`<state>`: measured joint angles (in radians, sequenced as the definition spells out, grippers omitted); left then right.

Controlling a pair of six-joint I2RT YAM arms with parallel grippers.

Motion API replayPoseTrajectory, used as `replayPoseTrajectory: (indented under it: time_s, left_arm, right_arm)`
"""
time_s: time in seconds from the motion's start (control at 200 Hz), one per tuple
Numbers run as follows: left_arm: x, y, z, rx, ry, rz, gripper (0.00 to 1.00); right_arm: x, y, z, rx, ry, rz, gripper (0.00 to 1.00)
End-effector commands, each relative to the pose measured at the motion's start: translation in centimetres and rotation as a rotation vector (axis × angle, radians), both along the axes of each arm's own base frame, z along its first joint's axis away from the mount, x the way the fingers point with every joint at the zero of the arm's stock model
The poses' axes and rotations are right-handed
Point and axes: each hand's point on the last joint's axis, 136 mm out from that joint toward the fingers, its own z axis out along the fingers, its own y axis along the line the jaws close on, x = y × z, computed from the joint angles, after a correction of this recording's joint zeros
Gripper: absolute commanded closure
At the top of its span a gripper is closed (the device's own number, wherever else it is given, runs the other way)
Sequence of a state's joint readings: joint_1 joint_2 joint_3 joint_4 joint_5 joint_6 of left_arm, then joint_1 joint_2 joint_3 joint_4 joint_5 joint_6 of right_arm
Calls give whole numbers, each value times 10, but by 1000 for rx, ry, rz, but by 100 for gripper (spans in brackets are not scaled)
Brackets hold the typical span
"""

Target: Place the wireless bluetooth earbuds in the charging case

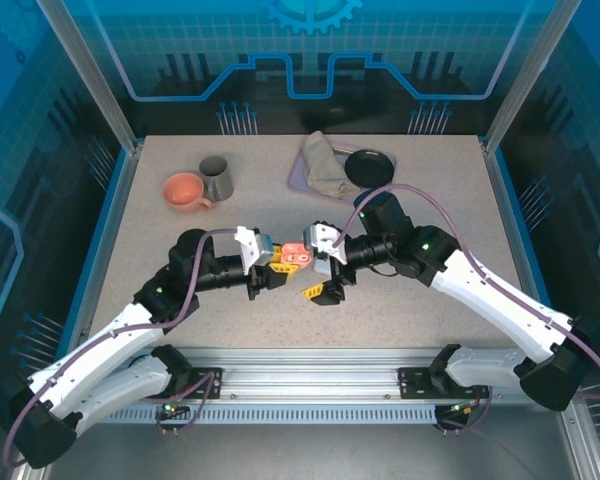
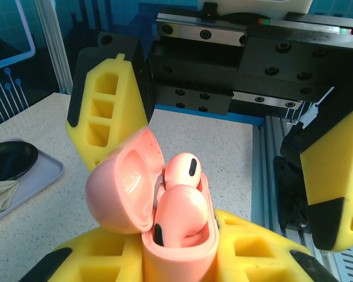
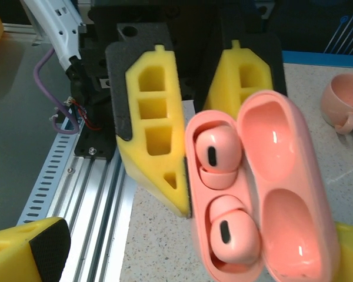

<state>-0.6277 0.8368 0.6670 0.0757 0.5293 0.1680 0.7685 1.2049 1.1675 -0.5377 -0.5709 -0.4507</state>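
Right wrist view: upper earbud [image 3: 219, 154] and lower earbud [image 3: 232, 232], both salmon-pink, sit in their wells in the pink charging case [image 3: 223, 267]. They look fully seated to me, neither visibly tilted or riding high. The lid [image 3: 282, 176] is hinged wide open beside them.

My left gripper [image 1: 278, 263] is clamped on the case body. In the left wrist view the case [image 2: 179, 249] is wedged between my yellow pads [image 2: 256, 255], opening towards the other arm. That puts the case over the middle of the table [image 1: 430, 200], between the two arms.

My right gripper [image 1: 313, 263] has its jaws spread wide and is holding nothing. Its fingers [image 2: 109, 111] stand either side of the case, close but not touching as far as I can tell.

Status call: insertion of this pink pair looks done. What's left on this case is swinging the lid shut, probably a push from the free right fingers.

Pink cup [image 1: 185, 190], grey mug [image 1: 217, 177] and tray [image 1: 300, 182] sit at the far side, well clear.
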Motion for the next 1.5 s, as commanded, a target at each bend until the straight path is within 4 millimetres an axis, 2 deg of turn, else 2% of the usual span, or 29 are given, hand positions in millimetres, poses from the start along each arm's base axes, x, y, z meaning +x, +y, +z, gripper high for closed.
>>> replayPoseTrajectory:
  time_s: [0.0,0.18,0.43,0.7,0.815,1.045,1.331,1.491]
  left_arm:
    - [-7,-2,19,-18,-56,-34,100]
    - [-6,-1,18,-16,-49,-25,100]
    - [-3,-2,15,-9,-38,-14,100]
    - [-4,-2,16,-11,-31,-24,100]
    - [-5,-2,16,-9,-28,-25,100]
    - [-7,-2,17,-10,-33,-29,100]
    - [-8,-1,14,-4,-33,-32,100]
    - [-11,-2,12,1,-32,-45,100]
  right_arm:
    - [-12,2,13,29,-7,54,0]
    - [-19,-4,20,49,-29,60,0]
    - [-24,-12,18,45,-33,43,0]
    - [-4,-17,14,11,-46,-65,2]
    - [3,-15,13,6,-21,-82,13]
    - [3,-6,11,-3,29,-59,39]
    - [2,-2,13,14,28,-39,55]
    - [1,0,16,20,39,-18,57]
